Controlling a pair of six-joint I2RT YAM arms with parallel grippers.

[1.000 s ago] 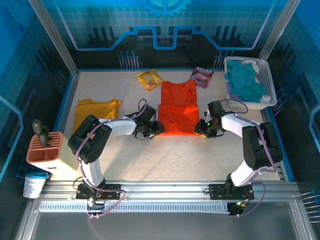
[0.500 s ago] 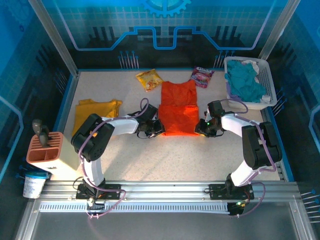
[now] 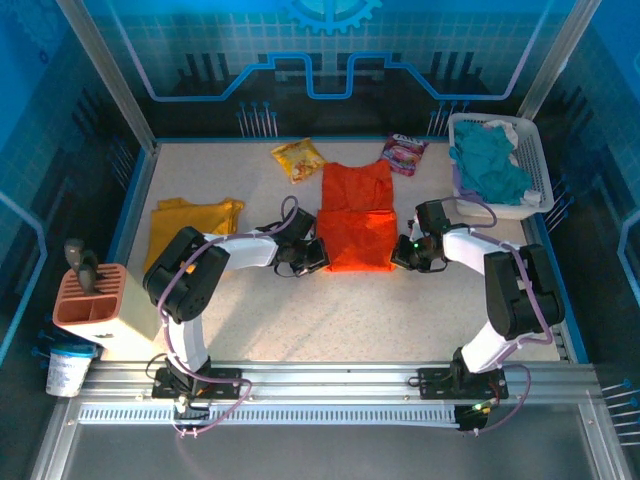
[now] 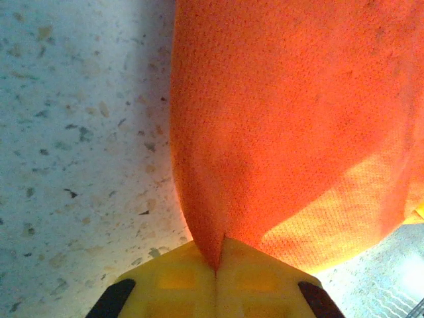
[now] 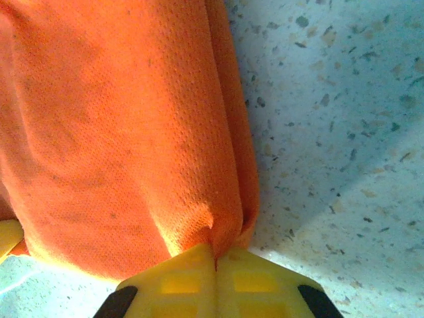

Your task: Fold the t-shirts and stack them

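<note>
Orange shirt [image 3: 356, 215] lies mid-table [image 3: 350, 310], pinched at both near corners.
Yellow shirt [image 3: 190, 225] sits well left. Left gripper [image 4: 217, 265] and right gripper [image 5: 215, 265] each clench the orange hem, cloth squeezed between closed jaws.

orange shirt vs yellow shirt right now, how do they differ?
Grip: the orange shirt is pinched at its near corners by the left tool and right tool; the yellow shirt is untouched.
Place: orange shirt sits mid-table, yellow shirt by the left edge.
Shape: orange shirt shows a cross fold; yellow shirt looks like a flat rectangle.
Shared: both plain cloth, lying on the table.
</note>
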